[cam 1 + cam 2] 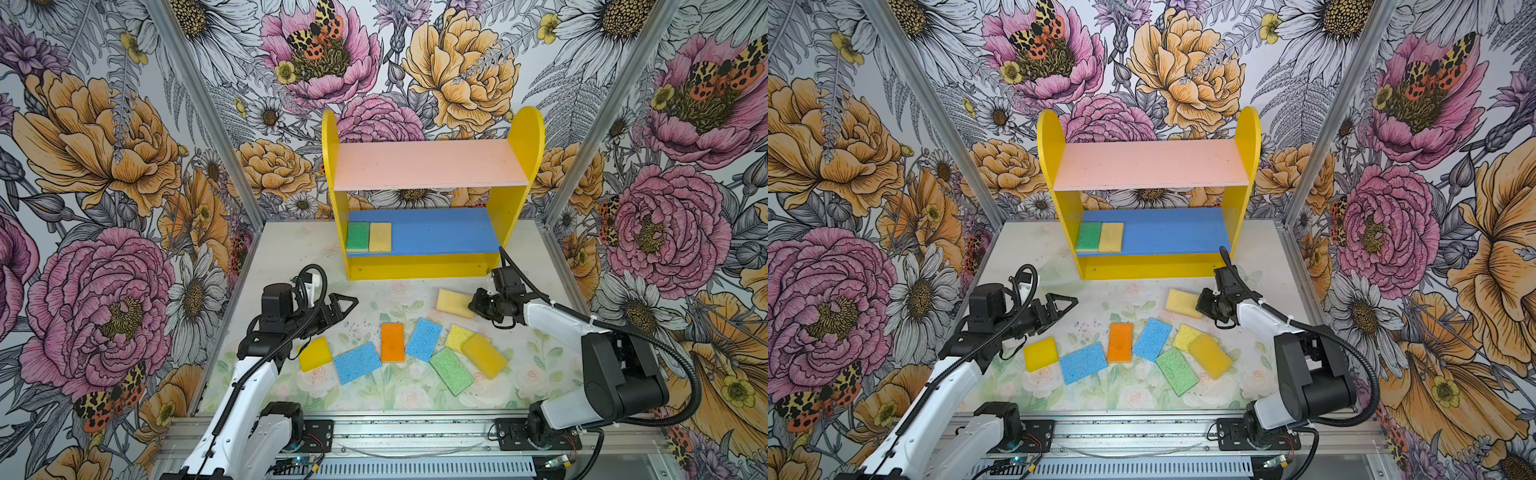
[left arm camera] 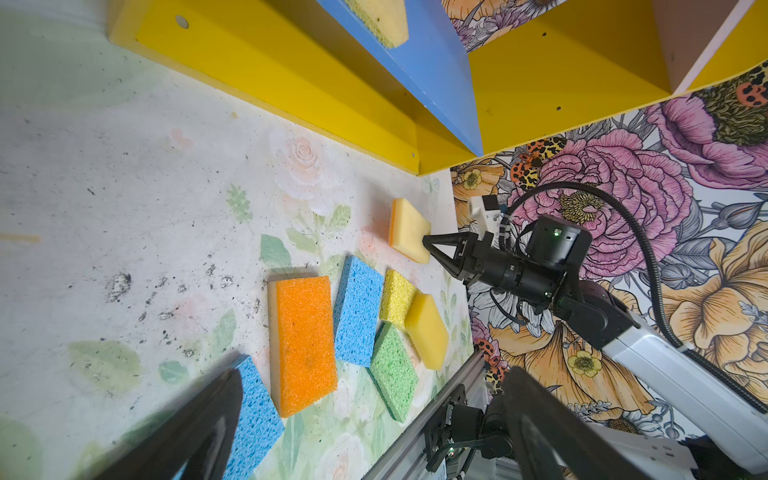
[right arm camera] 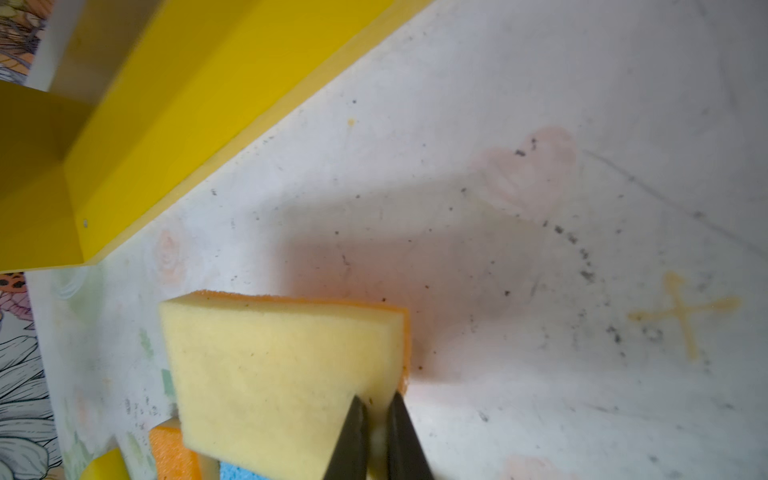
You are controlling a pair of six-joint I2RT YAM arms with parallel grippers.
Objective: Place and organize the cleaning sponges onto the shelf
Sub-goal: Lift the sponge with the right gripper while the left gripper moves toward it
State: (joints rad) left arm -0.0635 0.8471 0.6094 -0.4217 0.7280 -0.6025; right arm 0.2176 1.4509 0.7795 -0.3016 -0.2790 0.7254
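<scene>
In both top views the right jaws are clamping one short edge of a pale yellow sponge (image 1: 453, 302) (image 1: 1182, 303), which is reaching out ahead of them, in front of the shelf (image 1: 515, 199) (image 1: 1239, 208). The left jaws are standing wide apart over the worktop (image 1: 291, 257), gripping nothing. Far beyond them a green sponge (image 1: 358, 236) and a tan sponge (image 1: 380, 237) are lying side by side on the shelf's blue board. On the near side of both pairs of jaws, an orange sponge (image 1: 392, 341) and six others are lying loose on the worktop.

In the left wrist view the left jaws are showing as two dark blurs well apart, with a blue sponge (image 2: 257, 415) beside one. Ahead of them the right jaws are biting the pale yellow sponge (image 2: 409, 230).

In the right wrist view the jaws are squeezing the sponge's (image 3: 282, 374) corner between their tips. Its orange underside is showing at the far edge and its shadow is falling beyond.
</scene>
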